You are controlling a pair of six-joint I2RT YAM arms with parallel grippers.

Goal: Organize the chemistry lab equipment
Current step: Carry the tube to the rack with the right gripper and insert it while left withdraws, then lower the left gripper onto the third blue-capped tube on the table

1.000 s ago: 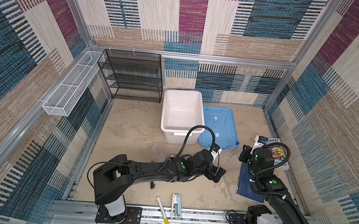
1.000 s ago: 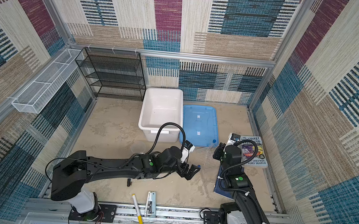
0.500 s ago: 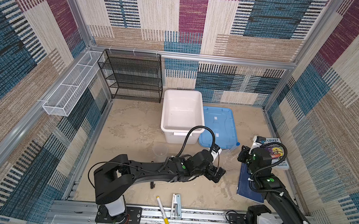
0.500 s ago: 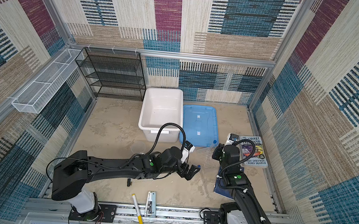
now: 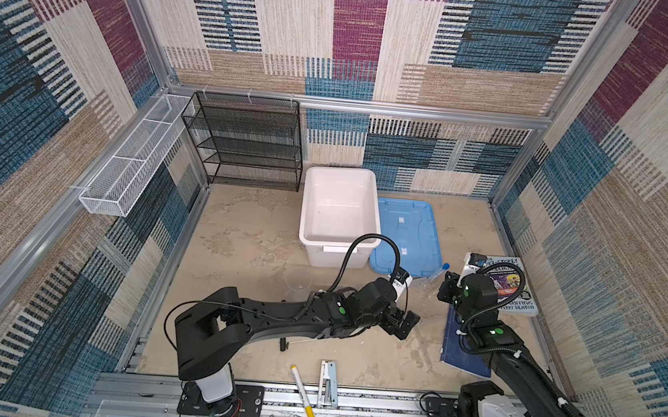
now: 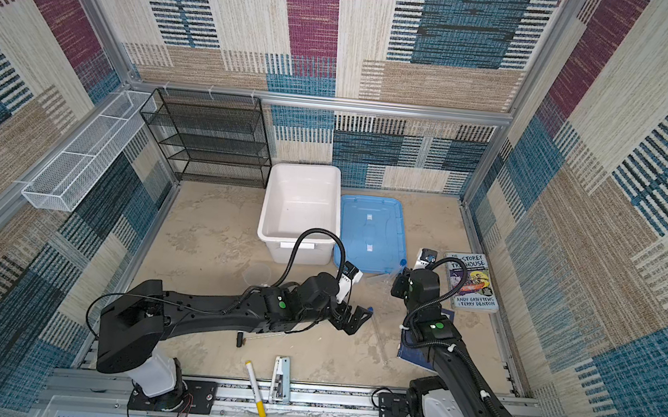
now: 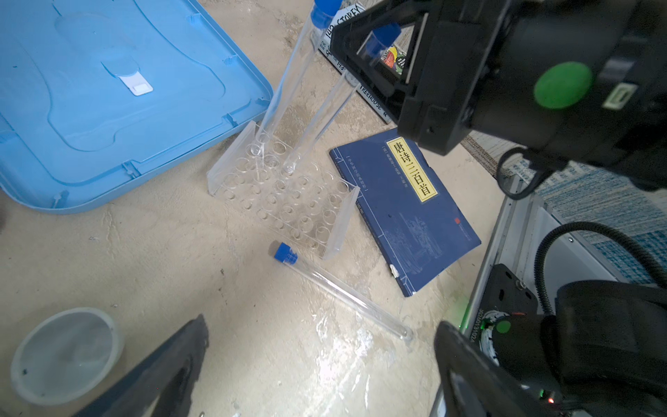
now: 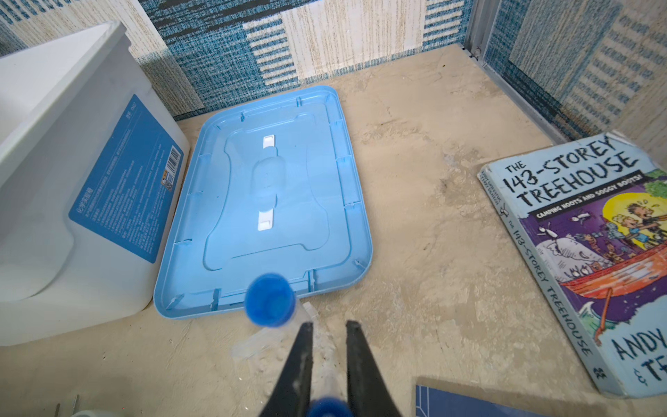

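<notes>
Here, the clear tube rack point(image 7: 288, 202) sits on the sandy floor between the blue lid point(image 7: 108, 90) and the blue book point(image 7: 408, 216), just beside both. Two blue-capped tubes lean in its holes. The standing test tube point(image 7: 292, 79) is at the corner nearest the lid. The held test tube point(image 7: 326, 115) has its bottom end in a hole close by. The right gripper point(image 8: 329, 325) is pinched narrowly on that tube just below its cap.

The lying test tube point(image 7: 343, 292) rests flat on the floor, its cap just beside the rack's end wall. The left gripper point(image 7: 323, 325) hangs over it with jaws spread wide and nothing between them.

A small round dish point(image 7: 61, 355) lies on the floor near one left finger. The right arm's bulky black wrist hangs above the rack's book side, and the illustrated book point(image 8: 595, 231) lies beyond it by the wall.

The white bin point(image 5: 336, 256) stands with its lid off, just beside the blue lid. The clear beaker point(image 5: 298, 282) stands upright in front of the bin, well apart from the rack. I cannot tell what it holds.
</notes>
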